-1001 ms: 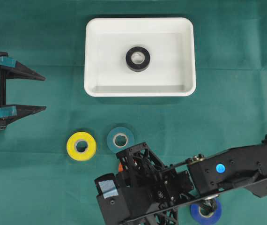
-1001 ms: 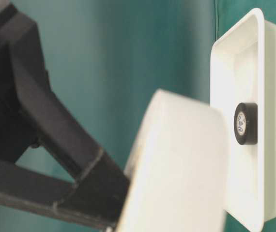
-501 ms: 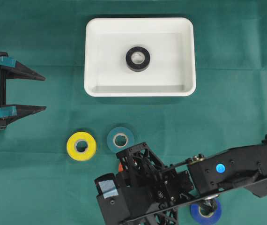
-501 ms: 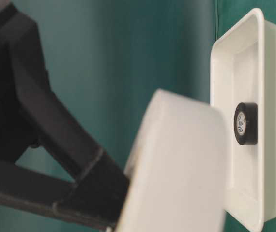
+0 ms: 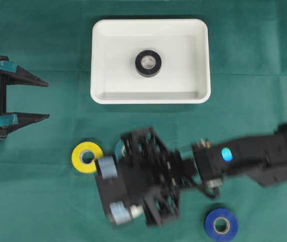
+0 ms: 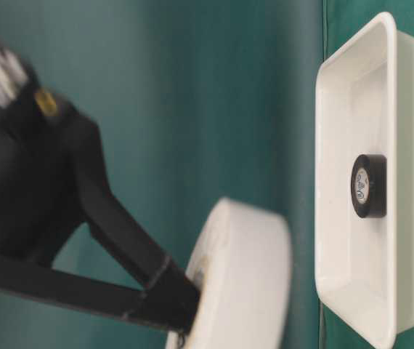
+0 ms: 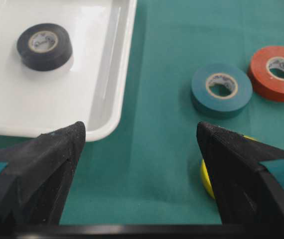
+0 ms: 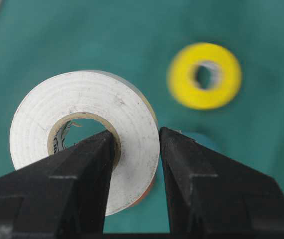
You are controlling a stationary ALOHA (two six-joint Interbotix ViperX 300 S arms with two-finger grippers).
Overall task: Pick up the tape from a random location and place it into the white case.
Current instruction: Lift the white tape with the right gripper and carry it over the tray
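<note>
My right gripper (image 8: 137,144) is shut on a white tape roll (image 8: 84,129), one finger through its hole and the other against its outer rim. The roll hangs above the green cloth; in the table-level view the white tape (image 6: 243,276) sits at the end of the black fingers. The right arm (image 5: 244,159) reaches in from the right, its wrist blurred and low in the middle. The white case (image 5: 103,91) stands at the back with a black tape roll (image 5: 148,63) lying in it. My left gripper (image 5: 48,100) stands open at the left edge, holding nothing.
A yellow roll (image 5: 86,157) lies left of the right wrist. A teal roll (image 5: 119,147) is mostly covered by it. A blue roll (image 5: 221,225) lies at the front right. The left wrist view shows the teal roll (image 7: 221,89) beside a red roll (image 7: 276,72).
The right arm has swung away from the front edge toward the case, carrying the white tape. The blue roll is now uncovered and the teal roll mostly covered. The left gripper has not moved.
</note>
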